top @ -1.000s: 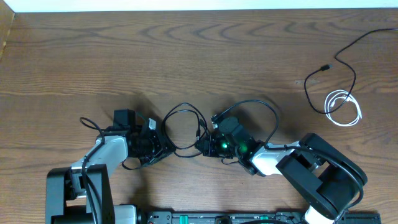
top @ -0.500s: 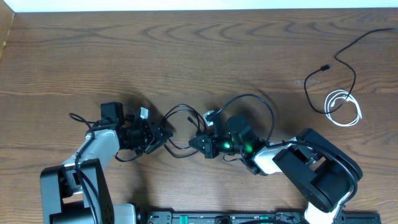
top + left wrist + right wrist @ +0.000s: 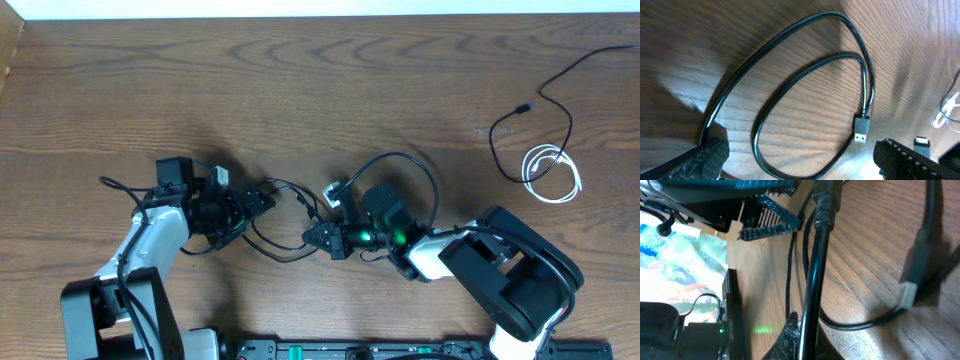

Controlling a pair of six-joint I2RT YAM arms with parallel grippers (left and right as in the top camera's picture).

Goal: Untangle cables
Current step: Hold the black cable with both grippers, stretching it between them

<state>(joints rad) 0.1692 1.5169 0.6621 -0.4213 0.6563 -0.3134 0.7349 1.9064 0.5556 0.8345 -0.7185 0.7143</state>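
Cable work sits low in the middle of the wooden table (image 3: 330, 90). The left gripper (image 3: 255, 205) stands wide open, and in the left wrist view its two textured fingers (image 3: 710, 156) sit at the bottom corners, well apart. Between them the black cable (image 3: 790, 75) lies loose on the wood in a double loop, touching neither pad as far as can be seen. Its USB plug (image 3: 861, 131) rests flat nearer the finger on the right of that view.

From overhead, the same cable curls from the left gripper's mouth across to the right gripper (image 3: 312, 238). The right gripper's jaws are closed, and a strand of the cable runs straight into its tip. The right wrist view shows that strand lying along the dark fingertip (image 3: 786, 336), apparently pinched there.

A second black cable (image 3: 560, 90) lies stretched out near the table's far right edge, well apart from both grippers. The white cable (image 3: 552, 172) is coiled just below it.
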